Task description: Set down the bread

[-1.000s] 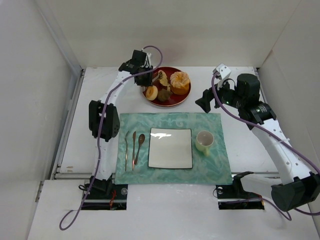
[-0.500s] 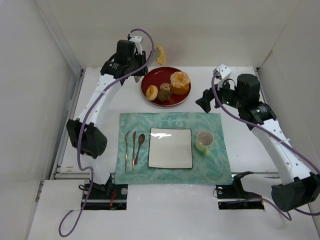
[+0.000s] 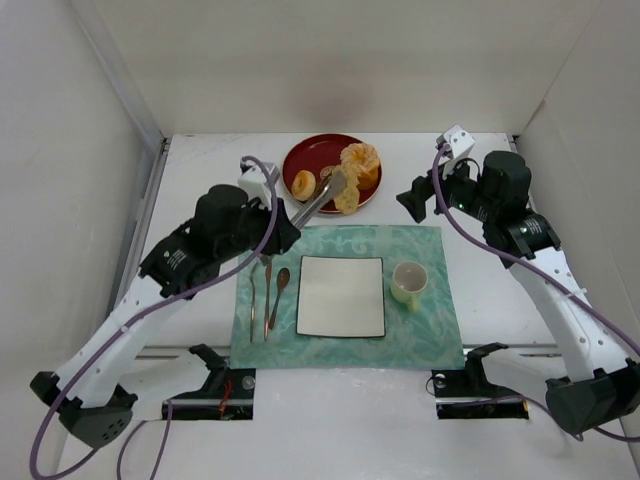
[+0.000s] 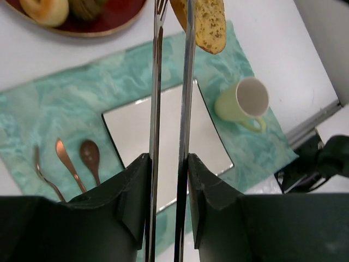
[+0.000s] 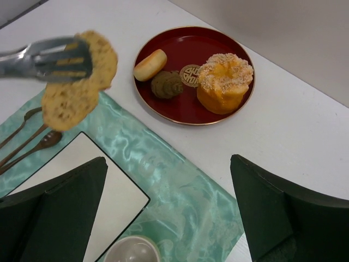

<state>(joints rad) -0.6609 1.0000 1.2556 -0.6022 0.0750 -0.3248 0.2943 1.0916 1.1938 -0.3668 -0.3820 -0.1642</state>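
Tan bread (image 5: 76,90): aloft in the tips of the tongs (image 4: 186,98), over the far edge of the green mat (image 3: 440,320), short of the white plate (image 3: 341,297).
Handling: light, crusty, probably crumbly; pinched near one end only, so liable to swing or slip.
Tongs: squeezed closed by left gripper (image 4: 169,185).
Right gripper (image 5: 169,218): spread wide, empty.
Height above mat: hard to judge.

Lifted the bread (image 3: 348,198) off the red plate (image 3: 308,156) in the tongs (image 3: 318,203), raised it past the plate's upper rim, then brought it down over the plate's lower edge; drew the left gripper (image 3: 290,222) back from upper centre toward centre left of the frame
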